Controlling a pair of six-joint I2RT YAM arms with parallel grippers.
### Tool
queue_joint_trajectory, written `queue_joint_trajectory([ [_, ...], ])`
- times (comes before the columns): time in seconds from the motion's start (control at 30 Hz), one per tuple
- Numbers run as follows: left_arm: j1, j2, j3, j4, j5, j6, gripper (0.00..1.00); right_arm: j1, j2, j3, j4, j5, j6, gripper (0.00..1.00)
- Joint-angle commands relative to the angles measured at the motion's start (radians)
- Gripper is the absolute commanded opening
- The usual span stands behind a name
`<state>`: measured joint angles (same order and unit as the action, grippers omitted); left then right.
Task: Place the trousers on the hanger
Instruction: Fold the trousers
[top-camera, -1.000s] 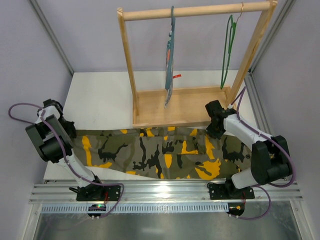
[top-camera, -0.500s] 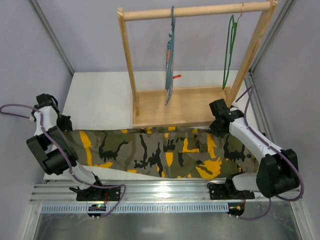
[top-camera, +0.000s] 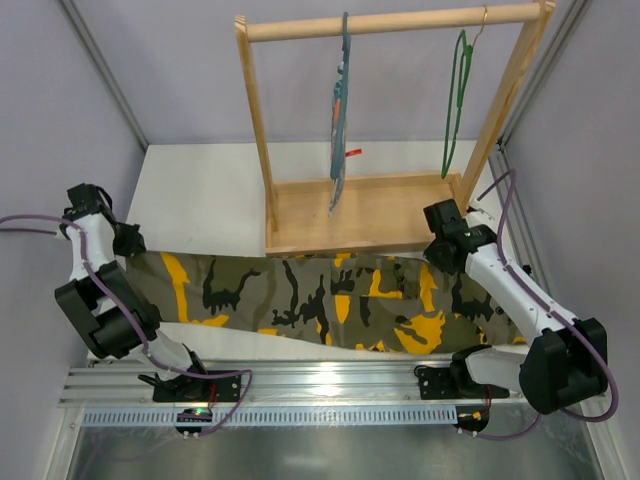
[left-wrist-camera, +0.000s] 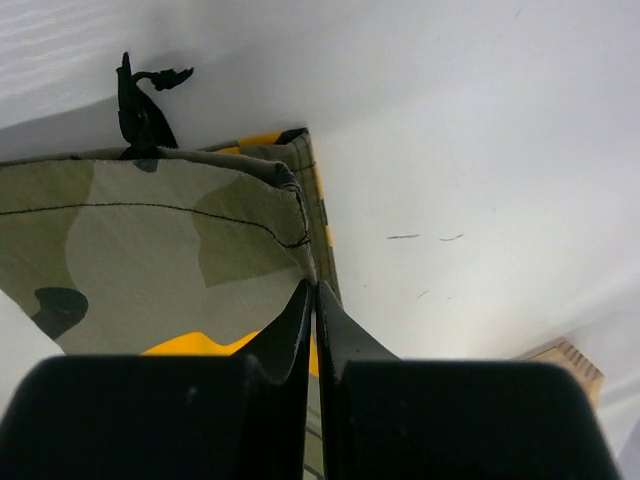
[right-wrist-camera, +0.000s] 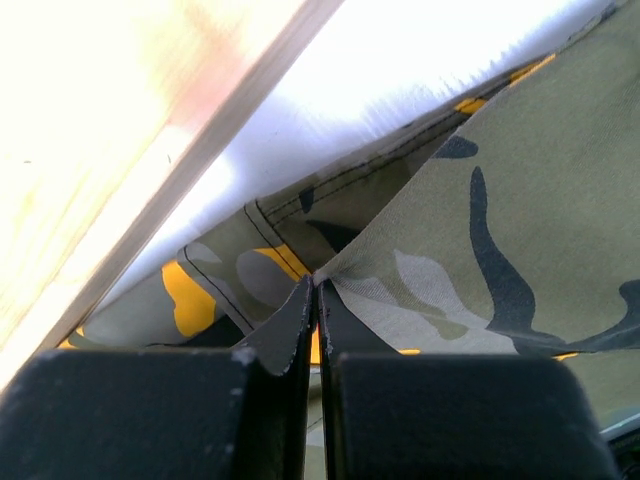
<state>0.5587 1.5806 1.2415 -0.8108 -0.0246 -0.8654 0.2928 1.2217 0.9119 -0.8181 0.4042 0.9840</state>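
Across the table (top-camera: 200, 190), the trousers (top-camera: 330, 300) now stretch flatter and farther left than a second ago. The left gripper (left-wrist-camera: 316, 292) is pinched tight on one hem corner, the right gripper (right-wrist-camera: 317, 285) partway along the upper edge. The hanger (top-camera: 457, 105) dangles from the rack (top-camera: 390, 22).

top: you look steeply down from high behind the rig | wrists: you sit very close, probably angled downward | shared: all three catch the trousers (top-camera: 320, 300) (left-wrist-camera: 150, 250) (right-wrist-camera: 500, 230)
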Motion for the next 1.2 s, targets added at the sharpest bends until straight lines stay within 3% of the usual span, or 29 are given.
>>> queue_joint_trajectory([
  [0.0, 0.009, 0.01, 0.024, 0.108, 0.021, -0.041, 0.01, -0.004, -0.041, 0.045, 0.08, 0.137, -0.057, 0.04],
  [0.2, 0.004, 0.151, 0.041, 0.216, 0.129, 0.0, 0.01, -0.003, 0.054, -0.004, 0.247, 0.107, -0.114, 0.04],
  [0.37, -0.008, 0.281, 0.064, 0.306, 0.262, 0.032, 0.0, -0.004, 0.191, 0.001, 0.258, 0.097, -0.107, 0.04],
  [0.43, -0.009, 0.298, 0.067, 0.344, 0.294, 0.043, 0.05, -0.003, 0.226, 0.012, 0.251, 0.094, -0.113, 0.04],
  [0.47, -0.008, 0.3, 0.072, 0.348, 0.308, 0.049, 0.14, -0.004, 0.229, 0.016, 0.251, 0.087, -0.137, 0.06],
  [0.53, -0.013, 0.282, 0.078, 0.342, 0.315, 0.077, 0.18, -0.004, 0.219, 0.021, 0.243, 0.082, -0.154, 0.12],
  [0.6, -0.017, 0.24, 0.095, 0.281, 0.281, 0.1, 0.28, -0.004, 0.194, 0.022, 0.24, 0.074, -0.191, 0.23],
  [0.63, -0.022, 0.222, 0.099, 0.25, 0.263, 0.124, 0.39, -0.003, 0.156, 0.019, 0.243, 0.071, -0.205, 0.31],
  [0.7, -0.045, 0.168, 0.107, 0.188, 0.168, 0.15, 0.47, -0.004, 0.118, 0.016, 0.255, 0.041, -0.251, 0.37],
  [0.83, -0.062, 0.075, 0.049, 0.055, 0.025, 0.149, 0.44, -0.003, 0.023, 0.009, 0.255, -0.021, -0.3, 0.42],
  [0.93, -0.062, -0.034, -0.072, 0.064, -0.102, 0.114, 0.47, -0.003, -0.045, -0.016, 0.281, -0.099, -0.333, 0.43],
  [1.07, -0.056, -0.088, -0.149, 0.033, -0.113, 0.108, 0.46, 0.002, -0.116, -0.089, 0.324, -0.249, -0.396, 0.43],
  [1.17, -0.056, -0.125, -0.2, 0.001, -0.139, 0.114, 0.44, 0.0, -0.159, -0.108, 0.254, -0.182, -0.315, 0.43],
])
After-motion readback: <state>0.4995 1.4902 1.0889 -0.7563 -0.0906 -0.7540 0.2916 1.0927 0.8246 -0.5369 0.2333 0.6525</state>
